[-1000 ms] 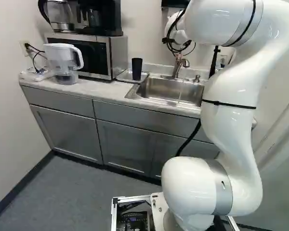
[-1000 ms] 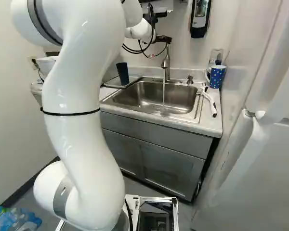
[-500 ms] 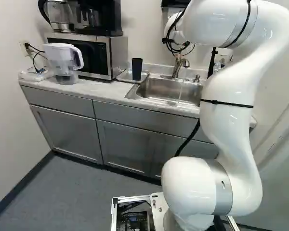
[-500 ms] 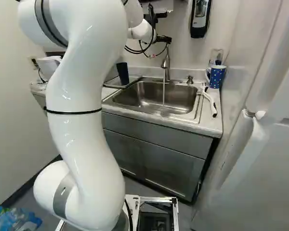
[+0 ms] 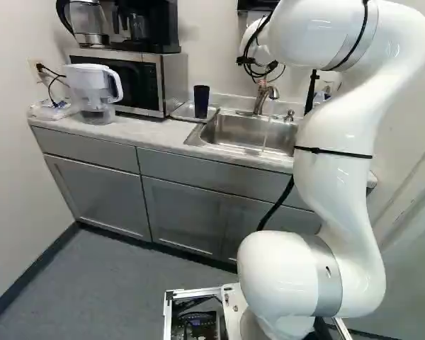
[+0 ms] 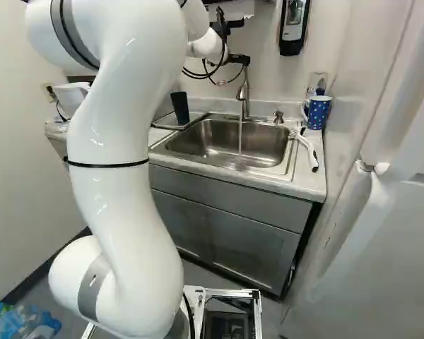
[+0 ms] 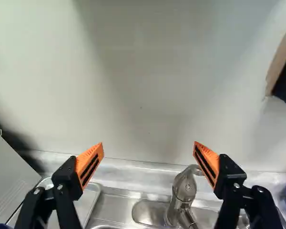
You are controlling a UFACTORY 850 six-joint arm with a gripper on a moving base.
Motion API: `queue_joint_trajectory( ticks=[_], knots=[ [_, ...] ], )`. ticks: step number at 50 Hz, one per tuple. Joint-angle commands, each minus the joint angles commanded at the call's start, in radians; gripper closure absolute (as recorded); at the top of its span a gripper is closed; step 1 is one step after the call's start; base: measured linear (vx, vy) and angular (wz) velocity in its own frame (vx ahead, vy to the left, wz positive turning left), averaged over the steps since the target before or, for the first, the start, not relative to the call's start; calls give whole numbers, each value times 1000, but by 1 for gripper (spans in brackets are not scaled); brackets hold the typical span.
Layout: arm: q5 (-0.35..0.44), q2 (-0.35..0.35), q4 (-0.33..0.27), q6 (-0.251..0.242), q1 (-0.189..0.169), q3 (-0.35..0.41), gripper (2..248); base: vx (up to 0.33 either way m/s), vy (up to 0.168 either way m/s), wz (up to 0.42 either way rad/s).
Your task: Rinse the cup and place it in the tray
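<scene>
High by the faucet, my gripper shows in the right base view. In the wrist view the gripper stands open with nothing gripped; the faucet lies below and beyond its fingertips. A dark cup stands upright on the metal tray left of the sink, apart from the gripper. Water runs from the faucet into the sink.
A blue dotted mug and a white-handled brush are right of the sink. A water pitcher and a microwave stand left of the tray. A soap dispenser hangs on the wall.
My arm's upper part has shifted a little, leftward in the left base view and rightward in the right base view. The cup and tray stand where they were.
</scene>
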Motion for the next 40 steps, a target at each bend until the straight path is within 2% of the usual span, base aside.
queue_joint_trajectory(
  ticks=[40],
  knots=[
    [-64,16,0,0,-1,19,3,0,0,0]
  ],
)
